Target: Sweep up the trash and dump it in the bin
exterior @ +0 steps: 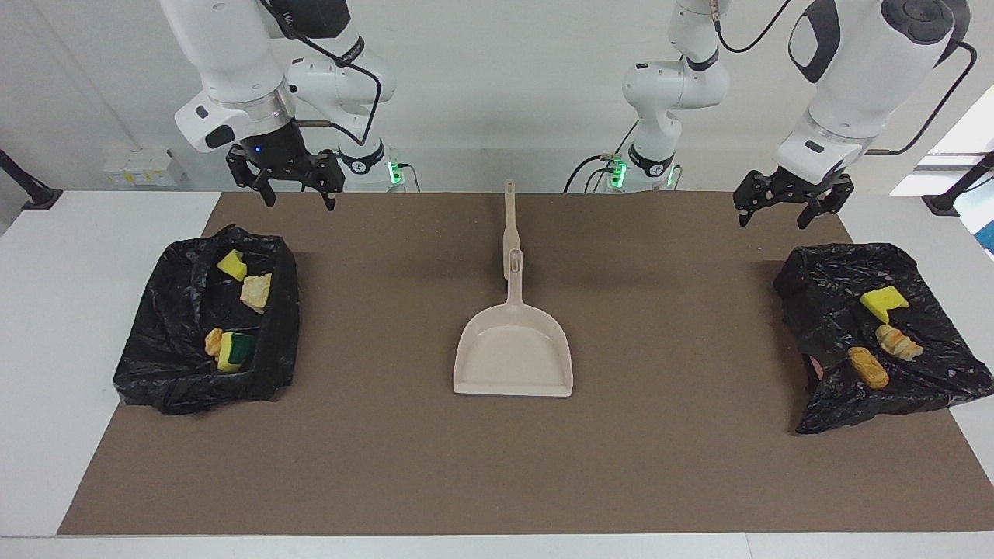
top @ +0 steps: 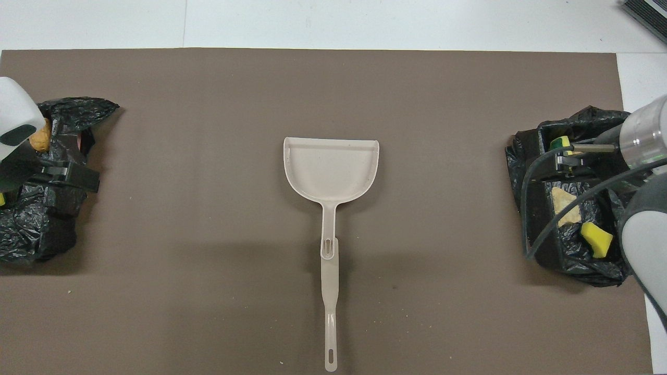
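Note:
The trash lies in two black-bagged bins. The bin (exterior: 167, 349) at the right arm's end holds a yellow sponge (exterior: 231, 265), a bread lump (exterior: 256, 292), a small golden lump (exterior: 213, 340) and a yellow-green sponge (exterior: 235, 350). The bin (exterior: 823, 303) at the left arm's end holds a yellow sponge (exterior: 881, 303) and two bread lumps (exterior: 898, 341). My right gripper (exterior: 299, 200) hangs open and empty, high over its bin's rim. My left gripper (exterior: 773, 219) is open and empty too, raised over the other bin's rim.
A beige dustpan (exterior: 512, 357) lies mid-mat, mouth away from the robots. A brush handle (exterior: 509, 210) lies in line with its handle, nearer to the robots. A brown mat (exterior: 660, 466) covers the white table; small crumbs dot it.

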Robot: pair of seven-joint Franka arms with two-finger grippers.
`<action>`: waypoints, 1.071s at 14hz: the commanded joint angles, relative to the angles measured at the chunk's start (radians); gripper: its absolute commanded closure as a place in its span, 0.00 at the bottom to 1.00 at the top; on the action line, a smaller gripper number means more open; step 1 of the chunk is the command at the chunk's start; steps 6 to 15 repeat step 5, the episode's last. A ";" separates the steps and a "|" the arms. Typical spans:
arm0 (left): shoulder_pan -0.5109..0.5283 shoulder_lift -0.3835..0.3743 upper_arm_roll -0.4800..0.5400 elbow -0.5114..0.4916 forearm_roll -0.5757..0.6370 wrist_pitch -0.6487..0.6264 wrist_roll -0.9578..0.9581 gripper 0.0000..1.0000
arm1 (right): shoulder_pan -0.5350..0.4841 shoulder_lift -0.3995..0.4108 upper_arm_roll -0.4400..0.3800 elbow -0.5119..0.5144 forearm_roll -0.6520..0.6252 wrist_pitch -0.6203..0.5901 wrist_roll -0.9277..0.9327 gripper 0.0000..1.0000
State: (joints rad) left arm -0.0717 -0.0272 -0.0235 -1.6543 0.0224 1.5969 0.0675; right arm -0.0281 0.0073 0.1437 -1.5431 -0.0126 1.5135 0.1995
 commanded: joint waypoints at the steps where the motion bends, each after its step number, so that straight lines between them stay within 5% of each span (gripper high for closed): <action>1: 0.004 -0.019 0.005 -0.010 -0.026 0.040 0.015 0.00 | -0.010 -0.024 0.002 -0.031 0.017 0.022 -0.032 0.00; 15: 0.004 -0.016 0.005 -0.002 -0.026 0.031 0.012 0.00 | -0.010 -0.026 0.002 -0.032 0.017 0.022 -0.034 0.00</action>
